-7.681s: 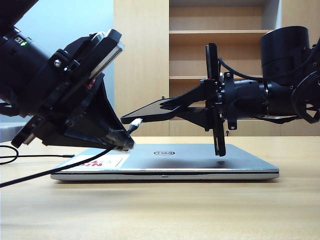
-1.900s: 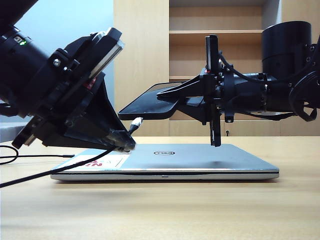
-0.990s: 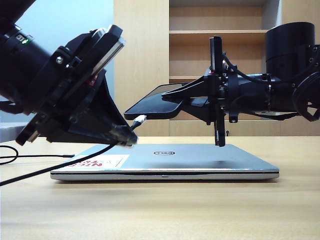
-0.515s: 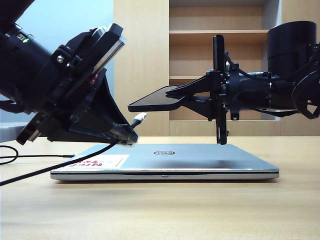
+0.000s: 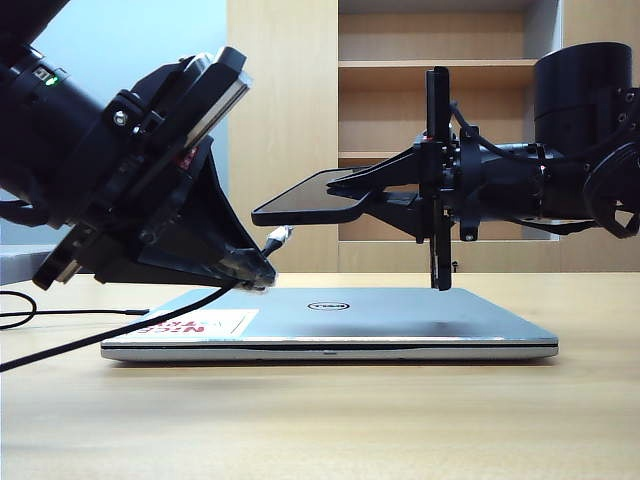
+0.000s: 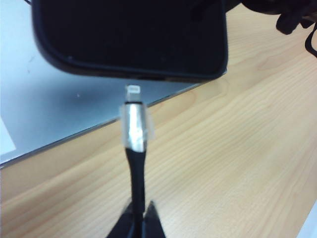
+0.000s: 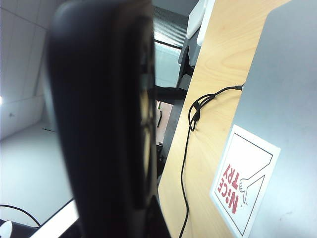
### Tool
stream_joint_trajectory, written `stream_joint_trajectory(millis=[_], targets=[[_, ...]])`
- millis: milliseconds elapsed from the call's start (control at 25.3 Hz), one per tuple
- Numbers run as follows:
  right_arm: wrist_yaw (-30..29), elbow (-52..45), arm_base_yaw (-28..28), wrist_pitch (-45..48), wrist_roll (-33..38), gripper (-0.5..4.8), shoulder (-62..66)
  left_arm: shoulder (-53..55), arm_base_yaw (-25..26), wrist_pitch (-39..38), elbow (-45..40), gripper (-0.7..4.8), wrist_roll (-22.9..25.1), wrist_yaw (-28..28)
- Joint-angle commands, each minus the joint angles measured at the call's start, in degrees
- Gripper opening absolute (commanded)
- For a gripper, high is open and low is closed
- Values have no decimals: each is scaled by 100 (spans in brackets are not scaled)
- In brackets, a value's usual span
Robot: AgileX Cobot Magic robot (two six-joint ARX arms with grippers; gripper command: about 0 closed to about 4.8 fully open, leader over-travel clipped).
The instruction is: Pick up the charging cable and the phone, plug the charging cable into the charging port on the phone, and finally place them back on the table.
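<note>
left wrist view: charging cable [image 6: 133, 130] pinched in left gripper [image 6: 139, 218].

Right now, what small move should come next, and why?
Probably ease the left gripper forward: its charging cable plug sits just short of the phone edge, roughly in line, while the right gripper holds the phone above the laptop.

phone [image 5: 310, 203] now level, nearer plug [image 5: 278, 238]
</note>
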Motion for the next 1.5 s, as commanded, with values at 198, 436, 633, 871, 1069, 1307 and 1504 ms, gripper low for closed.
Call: stream_joint_trajectory(millis=[198,436,633,871,1069,1307,1504], targets=[[9,24,28,212,-129,-5,-48,-20,4,74,28,-8,24,-2],[15,24,44,186,-247,-5,-48,-20,4,76,28,-8,24,-2],[13,24,105,170,-334,-5,-46,-20,4,74,28,-8,22,-2],[83,24,111,55,-411,-5,-46,-20,4,74,28,-8,22,-2],[308,26,111,44,-409,-5,-46,-20,4,74,28,-8,22,-2],[310,26,111,44,-402,-5,-46,-20,4,74,28,-8,22,-2],[127,26,111,52,-343,-5,-46,-20,4,74,28,-8,22,-2]])
